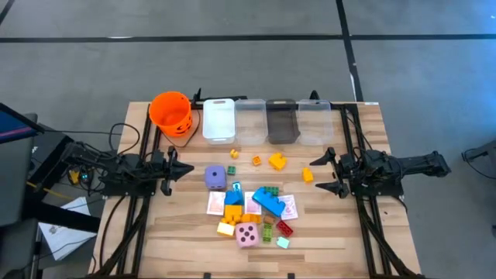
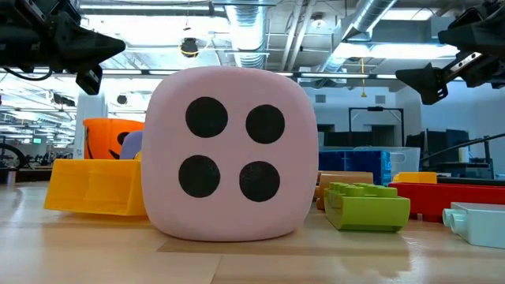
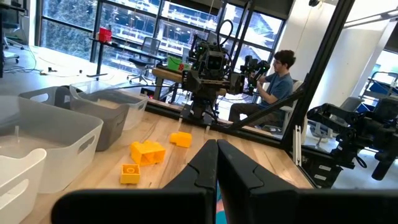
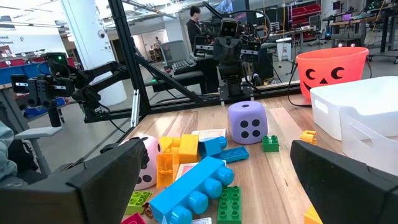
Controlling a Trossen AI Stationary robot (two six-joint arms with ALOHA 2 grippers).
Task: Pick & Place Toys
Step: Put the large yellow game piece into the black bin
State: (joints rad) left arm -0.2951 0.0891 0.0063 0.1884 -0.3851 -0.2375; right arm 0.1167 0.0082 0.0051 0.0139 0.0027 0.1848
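Wood-plank table (image 1: pixel 341 232); seated person (image 3: pixel 278 78) behind; left gripper (image 1: pixel 186 169) closed empty, right gripper (image 1: pixel 322 172) wide, empty.

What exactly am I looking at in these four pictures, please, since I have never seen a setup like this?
It is a table robot with two dark arms, each ending in a two-finger gripper. One picture looks straight down on the table, one looks level across its top, and two come from cameras on the arms' wrists.

From above, the left gripper is shut and the right gripper is open; each waits above its own side of the table, holding nothing.

At the back stand an orange bucket and four bins. In the middle lie toys: a purple die, a pink die that fills the level picture, a long blue brick, other small bricks and pink-backed cards. People are beyond the table.
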